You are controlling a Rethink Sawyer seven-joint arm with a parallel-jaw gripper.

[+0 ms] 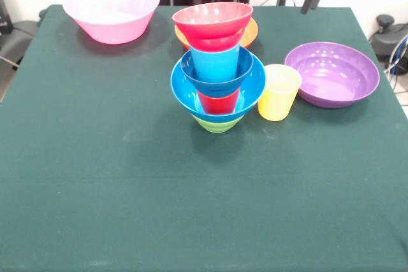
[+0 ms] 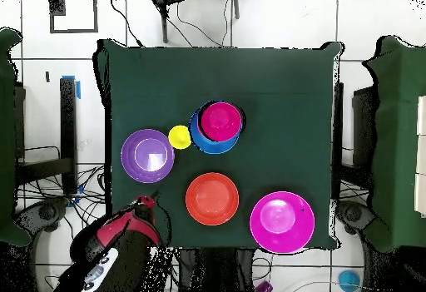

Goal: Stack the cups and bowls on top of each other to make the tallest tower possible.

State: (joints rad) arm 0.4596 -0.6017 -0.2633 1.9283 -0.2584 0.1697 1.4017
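The tower [image 1: 217,87] stands mid-table: a green bowl [image 1: 217,123] at the bottom, then the large blue bowl [image 1: 252,87], a red cup [image 1: 218,101], the small blue bowl [image 1: 217,81], a sky-blue cup [image 1: 215,62] and the small red bowl [image 1: 212,20] on top. From above, the red bowl [image 2: 220,120] covers the tower. The yellow cup [image 1: 279,92] stands upright beside it. My gripper [image 1: 312,4] hangs open and empty at the table's far edge, apart from everything; the overhead view shows it [image 2: 148,203] near the purple bowl.
The purple bowl [image 1: 331,73] [image 2: 148,155] sits beyond the yellow cup [image 2: 179,136]. The orange bowl [image 1: 250,33] [image 2: 211,198] lies behind the tower. The pink bowl [image 1: 111,11] [image 2: 282,221] sits at a far corner. Cables lie off the table.
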